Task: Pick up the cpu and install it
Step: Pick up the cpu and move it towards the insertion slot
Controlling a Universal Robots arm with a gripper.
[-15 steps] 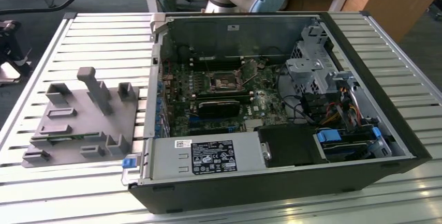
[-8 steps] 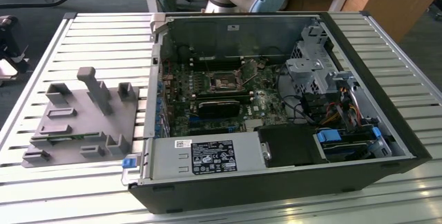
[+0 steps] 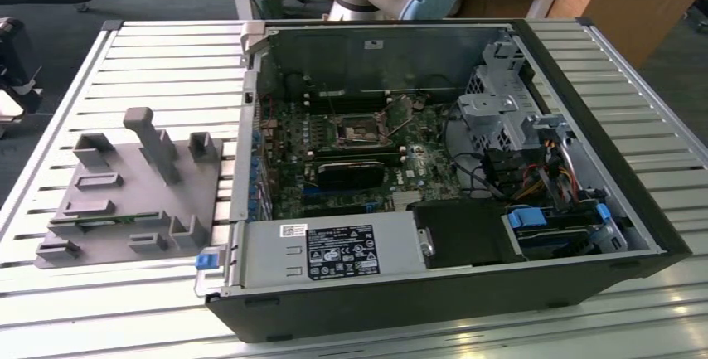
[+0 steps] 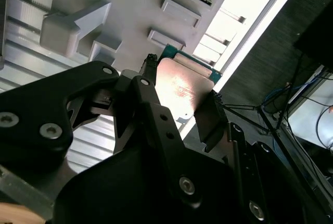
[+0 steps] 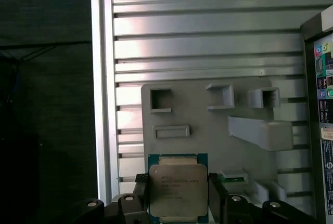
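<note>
The cpu (image 5: 177, 180), a square chip with a silvery metal top and a green board rim, sits between the two black fingers of the pincer (image 5: 178, 195) in both wrist views. The fingers press against two opposite edges of the chip, so the pincer is clenched on it. In the second wrist view the cpu (image 4: 183, 84) shows its shiny lid, with a finger (image 4: 147, 73) touching one edge and the other finger at the far edge.

Behind the chip lies the grey plastic fixture plate (image 5: 208, 130) with its raised pockets and posts. The cpu is over the plate's edge, though I cannot tell whether it touches the plate. The plate rests on the slatted metal desk (image 5: 208, 26).

In the exterior view the fixture plate (image 3: 122, 201) lies on the desk (image 3: 166, 52) towards the exterior view's left. Just beside it is the open computer case (image 3: 619, 210), with its motherboard (image 3: 332, 139) exposed.
</note>
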